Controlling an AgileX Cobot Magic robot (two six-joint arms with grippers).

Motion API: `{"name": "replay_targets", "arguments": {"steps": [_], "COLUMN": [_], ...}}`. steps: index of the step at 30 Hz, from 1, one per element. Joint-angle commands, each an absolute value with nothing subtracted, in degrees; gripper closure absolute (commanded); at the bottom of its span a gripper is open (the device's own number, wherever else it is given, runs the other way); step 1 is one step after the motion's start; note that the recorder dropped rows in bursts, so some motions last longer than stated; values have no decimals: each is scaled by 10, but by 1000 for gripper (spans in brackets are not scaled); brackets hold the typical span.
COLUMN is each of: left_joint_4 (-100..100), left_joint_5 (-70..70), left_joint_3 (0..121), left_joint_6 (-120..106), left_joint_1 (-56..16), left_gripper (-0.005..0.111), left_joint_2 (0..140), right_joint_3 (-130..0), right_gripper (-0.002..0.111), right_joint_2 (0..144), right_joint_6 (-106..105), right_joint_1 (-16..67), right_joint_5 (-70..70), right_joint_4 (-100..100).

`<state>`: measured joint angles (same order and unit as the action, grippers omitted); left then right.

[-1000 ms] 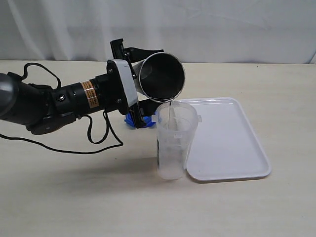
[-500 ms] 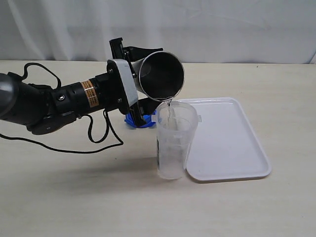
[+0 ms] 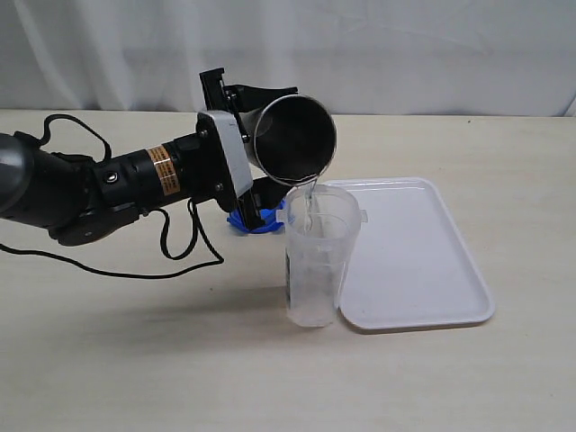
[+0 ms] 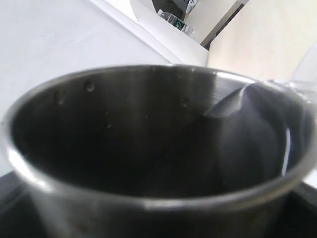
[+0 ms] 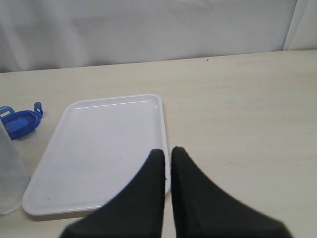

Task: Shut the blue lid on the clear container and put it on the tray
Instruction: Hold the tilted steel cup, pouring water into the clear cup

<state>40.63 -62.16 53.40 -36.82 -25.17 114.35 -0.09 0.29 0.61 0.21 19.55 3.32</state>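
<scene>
left tool (image 3: 280,142) gripping tilted steel cup (image 3: 301,137), clear container (image 3: 315,265) just below

The gripper (image 5: 167,151) has its dark fingers pressed together, tips over one long edge of the white tray (image 5: 104,144). Off the tray's left side, a blue lid (image 5: 17,121) lies on the table (image 5: 237,99), and a clear container (image 5: 7,173) stands nearer.

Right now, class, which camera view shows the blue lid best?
The right wrist view: the blue lid lies uncovered there. The exterior view shows just a sliver behind the left pincer holding the cup; the left wrist view shows none of it.
</scene>
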Motion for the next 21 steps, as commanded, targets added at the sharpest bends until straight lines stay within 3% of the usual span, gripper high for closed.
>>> {"name": "replay_targets", "arguments": {"steps": [1,21], "left_joint_4": [388,387], "left_joint_5": [-660,-660], "left_joint_3": [541,541], "left_joint_6": [-377,-421], "left_joint_1": [-253,-253], "left_gripper": [107,107], "left_joint_2": [1132,1132], "right_joint_3": [0,0], "right_gripper": [104,104], "right_joint_2": [0,0], "right_joint_6": [5,5], "right_joint_1": [0,0], "right_joint_5": [194,194], "right_joint_4": [36,36]}}
